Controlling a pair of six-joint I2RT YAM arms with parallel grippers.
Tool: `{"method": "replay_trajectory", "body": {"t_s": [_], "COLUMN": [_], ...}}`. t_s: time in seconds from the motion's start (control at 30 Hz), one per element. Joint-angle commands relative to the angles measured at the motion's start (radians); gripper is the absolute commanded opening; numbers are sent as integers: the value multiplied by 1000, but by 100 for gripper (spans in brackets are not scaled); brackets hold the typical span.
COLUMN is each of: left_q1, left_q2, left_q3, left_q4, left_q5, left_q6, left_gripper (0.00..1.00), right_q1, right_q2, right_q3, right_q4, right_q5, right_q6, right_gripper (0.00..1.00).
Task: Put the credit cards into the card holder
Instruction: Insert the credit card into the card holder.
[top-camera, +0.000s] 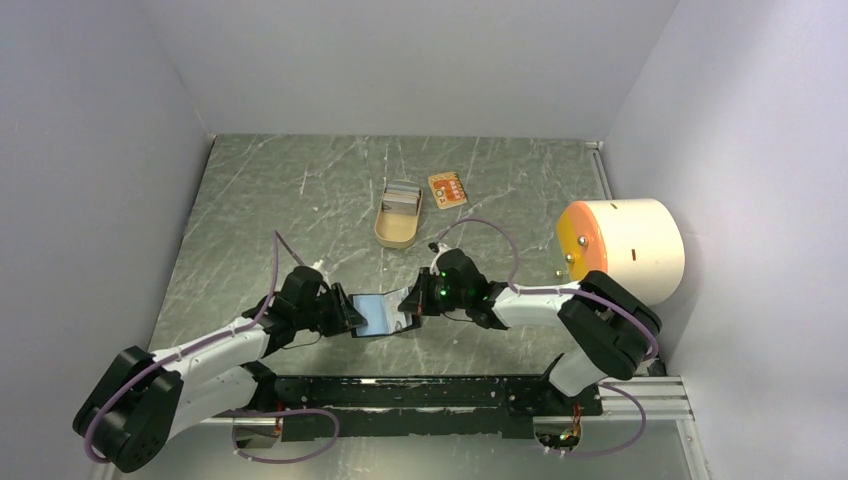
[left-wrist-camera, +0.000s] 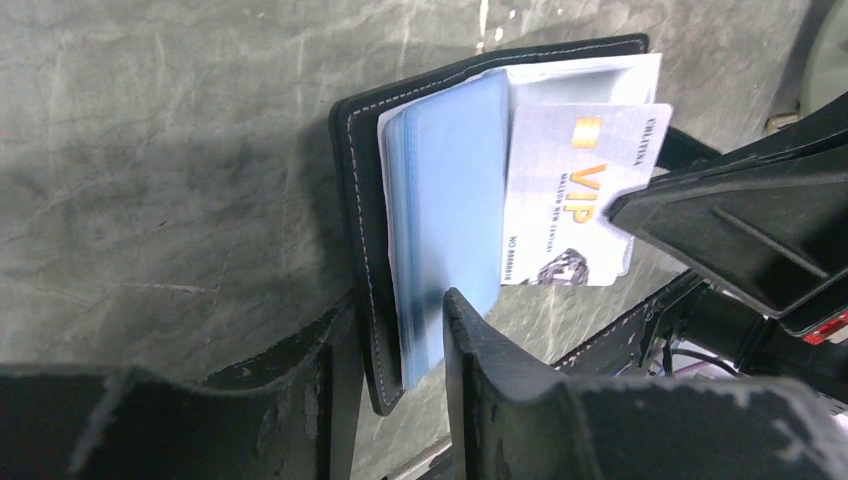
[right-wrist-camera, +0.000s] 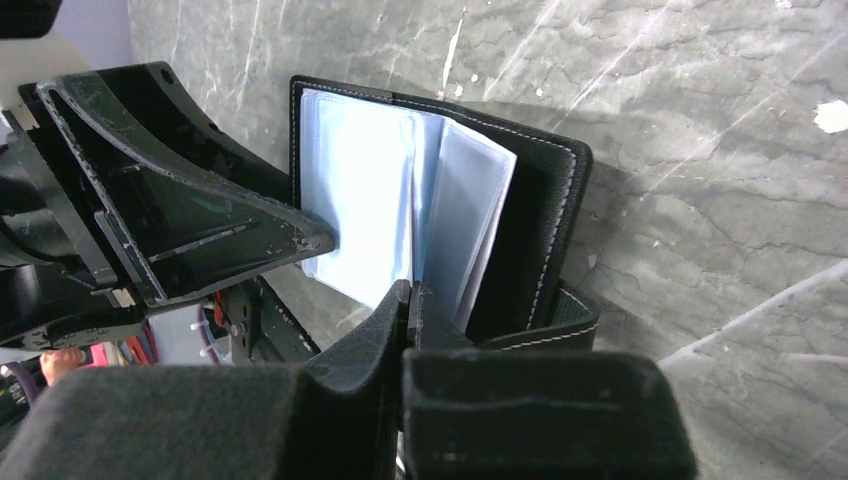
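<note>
From above, the card holder (top-camera: 378, 313) is held open just in front of the arm bases. The left gripper (top-camera: 350, 312) is on its left side and the right gripper (top-camera: 412, 300) on its right. The tan-orange card (top-camera: 447, 188) lies flat on the table (top-camera: 260, 200) well beyond them, just beside a tan tin (top-camera: 398, 215) and nearer the right arm.

The left wrist view shows the left fingers (left-wrist-camera: 470, 340) part open around the holder's black cover and blue sleeves at the lower edge. The grey-white card (left-wrist-camera: 560, 180) seems partway into a clear sleeve. Its print runs parallel to the spine, so its long axis probably does too. The right gripper's tip sits on its outer edge, and the spine lies from that tip across the card, so I judge the push goes that way.

In the right wrist view the right fingers (right-wrist-camera: 385, 320) are pressed together, apparently on the card, which is hidden edge-on among the sleeves
</note>
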Motion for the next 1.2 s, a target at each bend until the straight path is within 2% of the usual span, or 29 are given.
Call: {"method": "replay_trajectory", "body": {"t_s": [0.0, 0.13, 0.27, 0.47, 0.67, 0.83, 1.17], "left_q1": [-5, -5, -5, -5, -5, -5, -5], "left_q2": [7, -17, -69, -79, -6, 30, -2], "left_q3": [-17, -5, -9, -25, -7, -4, -11], "left_q4": [18, -24, -63, -39, 4, 36, 14], "left_q5": [2, -24, -62, -49, -12, 24, 5], "left_q6": [11, 6, -7, 2, 29, 37, 30], "left_gripper": [39, 41, 48, 23, 9, 9, 9], "right_q1": [-28, -37, -37, -38, -39, -69, -104], "right_q2": [-10, -6, 6, 33, 32, 6, 22], "right_q3": [-20, -35, -45, -29, -48, -75, -93], "right_q4": [35, 83, 141, 164, 173, 183, 216], "right_q5": [-4, -27, -50, -57, -29, -31, -66], "right_q6": [2, 38, 75, 78, 75, 78, 70], "right_gripper": [0, 0, 0, 0, 0, 0, 0]}}
